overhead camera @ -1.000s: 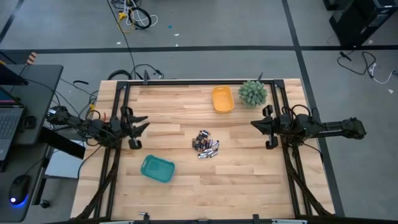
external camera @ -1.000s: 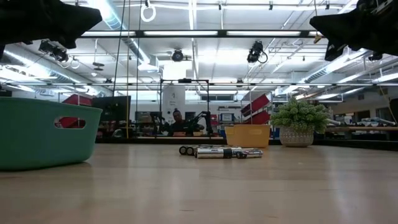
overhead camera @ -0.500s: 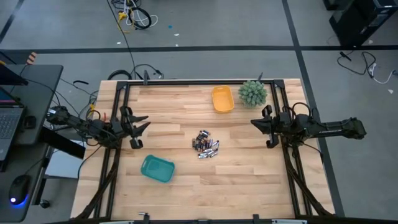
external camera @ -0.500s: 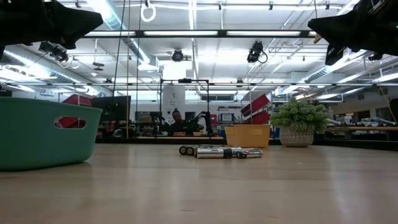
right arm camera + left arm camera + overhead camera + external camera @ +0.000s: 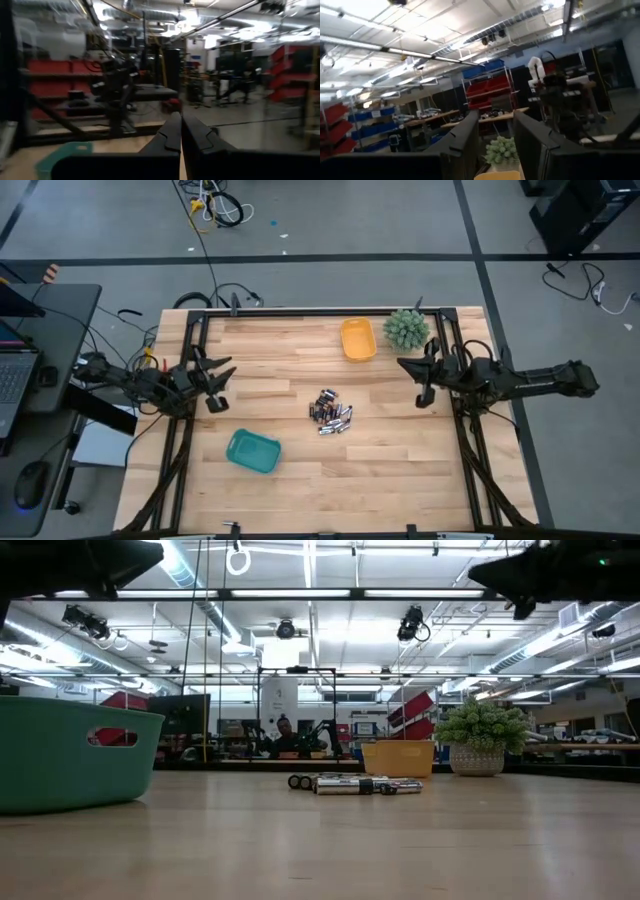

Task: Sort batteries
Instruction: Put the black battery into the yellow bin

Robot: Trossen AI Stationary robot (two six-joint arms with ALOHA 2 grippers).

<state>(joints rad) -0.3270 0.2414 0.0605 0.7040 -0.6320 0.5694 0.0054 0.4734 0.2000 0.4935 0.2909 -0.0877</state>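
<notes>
Wide wooden table (image 5: 300,470), and both arms hang back at its edges, raised well off the wood. Nothing sorted yet, by the look of it: teal tray (image 5: 252,451) on the near left, yellow tray (image 5: 357,339) at the far side beside the plant (image 5: 406,329), no cell visible in either.

The batteries (image 5: 331,414) lie in one loose heap at the table's middle, touching one another, their long axes pointing every which way; from the low view they read as a flat row on the wood (image 5: 355,784).

Here's the relation that counts: the heap sits between the two grippers, inward from each and down. The right gripper (image 5: 408,370) looks a shade nearer, though from overhead it's close to even.

Left gripper (image 5: 222,374) hovers at the left edge, fingers aimed toward the centre, jaws parted with a clear gap, as its wrist view shows (image 5: 495,145). The right one points inward too, held high and level, and its wrist view has the two fingers (image 5: 172,132) pressed together, so jaws closed on nothing.

Whichever goes first needs to reach in, tip down over the heap and pick a cell at the edge, jaws set across its length.
</notes>
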